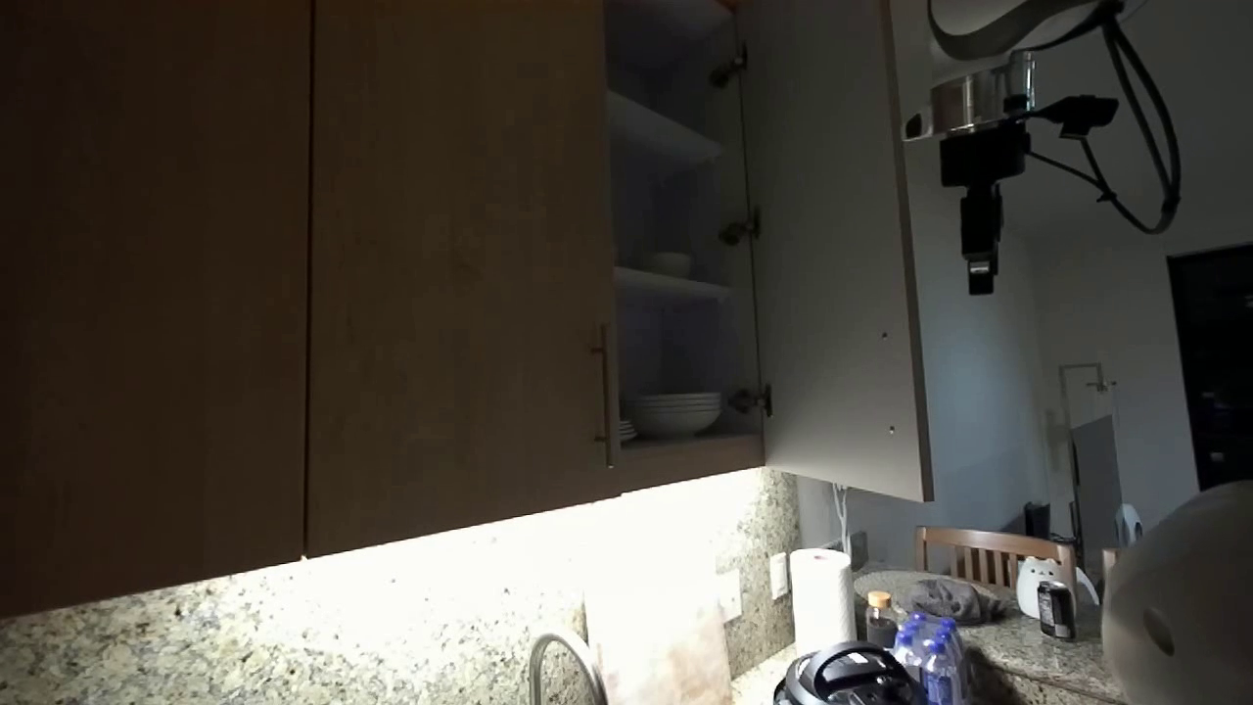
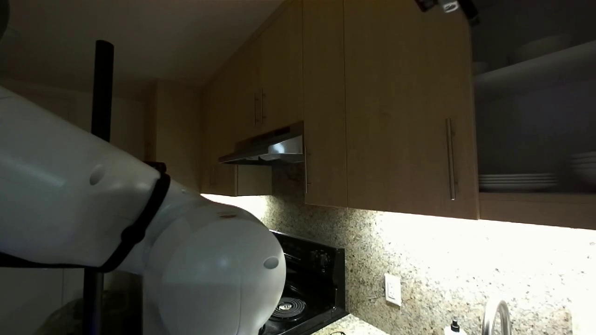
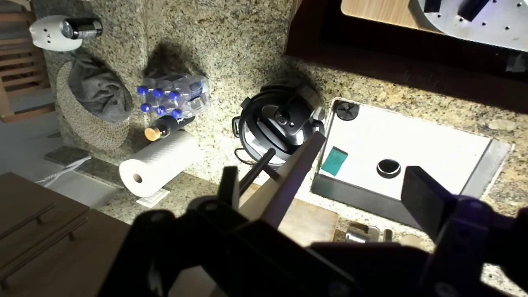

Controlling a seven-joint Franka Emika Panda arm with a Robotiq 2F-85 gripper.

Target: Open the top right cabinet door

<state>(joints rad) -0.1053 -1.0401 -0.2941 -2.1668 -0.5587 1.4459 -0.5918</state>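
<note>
Dim light fills the kitchen, while the speckled splashback (image 1: 440,636) below the cabinet (image 1: 690,454) is brightly lit. At the cabinet's right side, in an exterior view, the door (image 1: 827,235) stands swung wide on its hinges (image 1: 739,230), pale inner face showing. It is upright and much taller than broad, so its long axis runs up and down; its free edge points away from the cabinet, into the room. From my wrist I look down along that edge, which slants from lower left to upper right, and the handle (image 3: 256,169) runs beside it along the same axis.

My jaws point downward, out from the cabinet, past the door's free edge in an exterior view. They are spread wide, with the door's edge showing between them in the wrist view; they grip nothing, though whether one side touches the wood I cannot tell.

Inside the cabinet are stacked bowls (image 1: 675,414), plates (image 2: 518,181) and, on a shelf (image 1: 705,290), a small bowl (image 1: 669,263). Left of the cabinet, a neighbour door (image 1: 460,245) sits closed. Lower than the cabinet, the worktop (image 3: 222,53) carries a cooker (image 3: 284,117), a paper roll (image 1: 820,599) and bottles (image 3: 181,99).
</note>
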